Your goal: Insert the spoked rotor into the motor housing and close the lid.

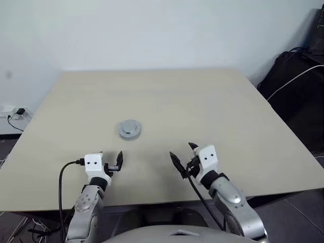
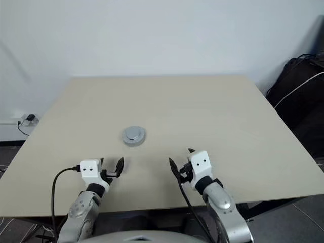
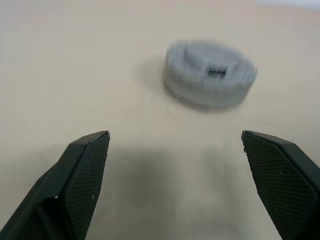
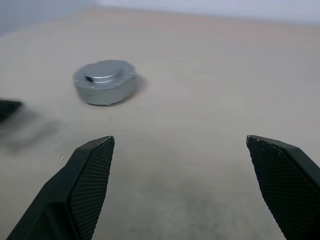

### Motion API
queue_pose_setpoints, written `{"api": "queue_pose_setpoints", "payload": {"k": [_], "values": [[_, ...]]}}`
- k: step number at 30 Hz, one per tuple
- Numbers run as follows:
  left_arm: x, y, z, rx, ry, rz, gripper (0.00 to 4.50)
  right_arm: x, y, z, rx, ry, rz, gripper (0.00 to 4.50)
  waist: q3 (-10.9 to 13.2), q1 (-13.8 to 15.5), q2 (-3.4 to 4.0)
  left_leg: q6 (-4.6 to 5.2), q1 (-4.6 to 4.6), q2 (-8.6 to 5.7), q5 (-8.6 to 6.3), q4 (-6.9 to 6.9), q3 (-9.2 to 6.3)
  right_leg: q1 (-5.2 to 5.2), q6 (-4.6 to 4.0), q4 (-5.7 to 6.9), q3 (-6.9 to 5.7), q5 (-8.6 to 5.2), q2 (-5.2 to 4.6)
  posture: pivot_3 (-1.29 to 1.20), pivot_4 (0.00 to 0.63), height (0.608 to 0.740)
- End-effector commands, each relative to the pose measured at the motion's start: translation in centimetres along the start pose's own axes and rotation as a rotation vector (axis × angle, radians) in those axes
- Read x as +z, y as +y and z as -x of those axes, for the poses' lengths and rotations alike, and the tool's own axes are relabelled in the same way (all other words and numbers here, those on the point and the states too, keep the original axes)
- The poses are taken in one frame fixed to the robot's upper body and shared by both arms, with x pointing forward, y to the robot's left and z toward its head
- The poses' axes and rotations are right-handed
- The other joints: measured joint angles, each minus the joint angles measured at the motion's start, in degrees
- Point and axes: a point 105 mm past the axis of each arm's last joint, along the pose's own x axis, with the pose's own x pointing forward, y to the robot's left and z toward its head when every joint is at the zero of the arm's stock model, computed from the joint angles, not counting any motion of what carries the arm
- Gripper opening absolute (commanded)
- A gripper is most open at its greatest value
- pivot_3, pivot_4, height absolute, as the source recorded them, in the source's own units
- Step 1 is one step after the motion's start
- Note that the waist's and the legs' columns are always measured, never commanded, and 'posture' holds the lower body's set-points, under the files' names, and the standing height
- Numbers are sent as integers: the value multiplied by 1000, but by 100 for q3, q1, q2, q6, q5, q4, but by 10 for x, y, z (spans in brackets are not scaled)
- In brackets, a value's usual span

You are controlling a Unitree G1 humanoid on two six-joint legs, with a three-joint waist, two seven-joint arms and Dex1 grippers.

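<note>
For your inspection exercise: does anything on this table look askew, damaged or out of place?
Nothing stands out. The round silver motor housing sits flat with its lid on, on the beige table; the left gripper and right gripper are open, apart from it.

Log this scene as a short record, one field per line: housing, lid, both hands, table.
motor housing: silver disc, mid-table, beyond both hands
lid: on; no coils showing
left hand: open, empty, near table edge, apart from housing
right hand: open, empty, near table edge, apart from housing
table: light wood
</note>
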Motion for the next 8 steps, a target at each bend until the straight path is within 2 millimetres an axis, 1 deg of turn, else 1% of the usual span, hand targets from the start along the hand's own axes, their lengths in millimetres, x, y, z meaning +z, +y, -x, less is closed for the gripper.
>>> {"api": "queue_pose_setpoints", "payload": {"k": [1,4,6,8], "values": [[13,-5,1,-17,-92,-107,4486,13,-12,5,-108,-101,49,4500,8,-3,1,1,0,0,-1,0,1,0,1,-1,0,0,-1,0,0,740],[11,3,2,57,-113,-120,4486,13,-26,11,-222,-119,52,4500,16,-12,5,3,-1,0,-2,-2,2,-1,2,-3,-1,0,-1,0,0,740],[10,3,2,74,-123,-114,4486,13,-33,11,-273,-123,41,4500,20,-10,4,6,-1,0,-3,-2,1,-1,2,-3,-1,0,0,0,0,740],[9,1,2,84,-127,-88,4486,9,-35,11,-291,-118,34,4500,21,-9,5,6,-1,1,-4,-2,1,-1,2,-2,-2,0,0,0,0,740]]}}
